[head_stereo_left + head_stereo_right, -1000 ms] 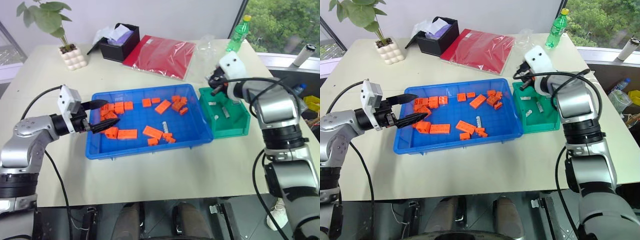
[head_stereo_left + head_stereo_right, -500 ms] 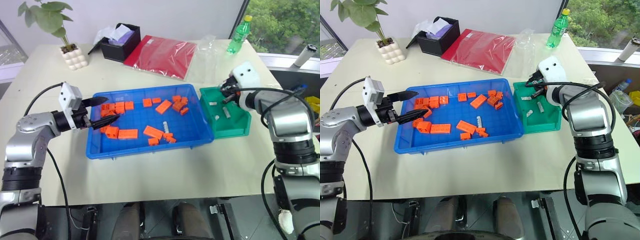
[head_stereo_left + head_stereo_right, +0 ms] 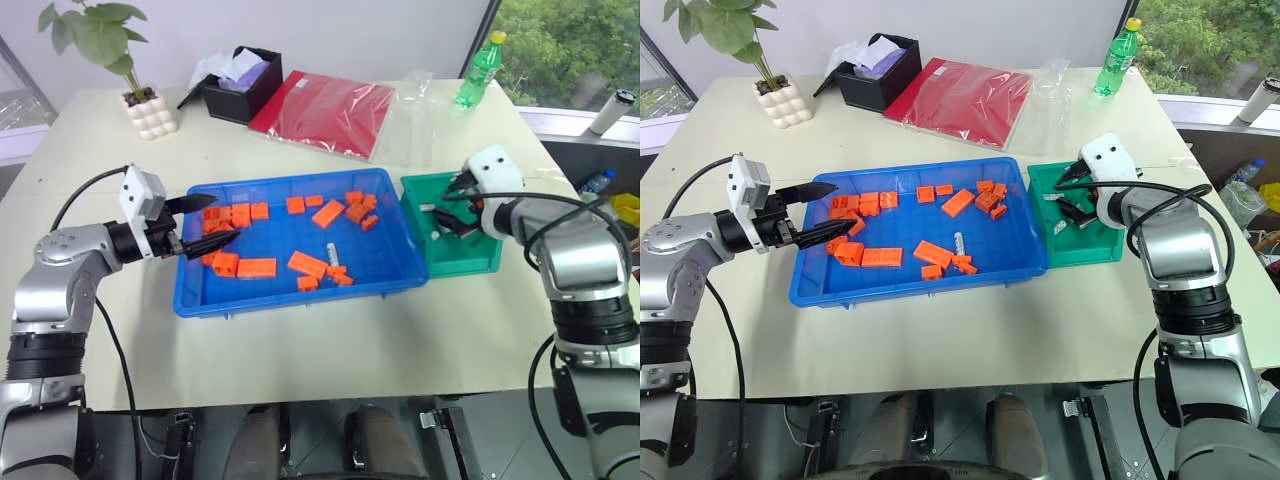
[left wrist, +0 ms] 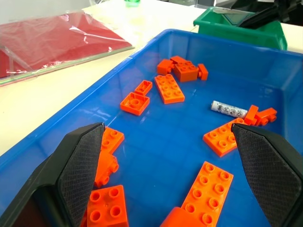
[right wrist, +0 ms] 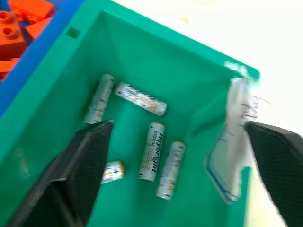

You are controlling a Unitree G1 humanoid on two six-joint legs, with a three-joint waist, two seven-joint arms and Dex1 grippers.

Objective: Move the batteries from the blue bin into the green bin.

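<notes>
Green bin (image 3: 452,240) right of, touching, blue bin (image 3: 300,295); batteries (image 5: 152,151) inside (one (image 4: 228,109) among blocks (image 3: 254,267)).

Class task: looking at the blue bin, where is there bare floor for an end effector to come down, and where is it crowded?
Blue bin: bare floor along the near wall and the near right corner. Crowded among the orange blocks at the left end and far right corner; one battery lies beside blocks mid-right.

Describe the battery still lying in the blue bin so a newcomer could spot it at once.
Start at the blue bin in the middle of the table, scattered with orange blocks. Toward the end nearest the green bin, among the blocks there, lies the battery. It is the bin's one slim, pale grey-white cylinder among chunky orange studded blocks.
</notes>
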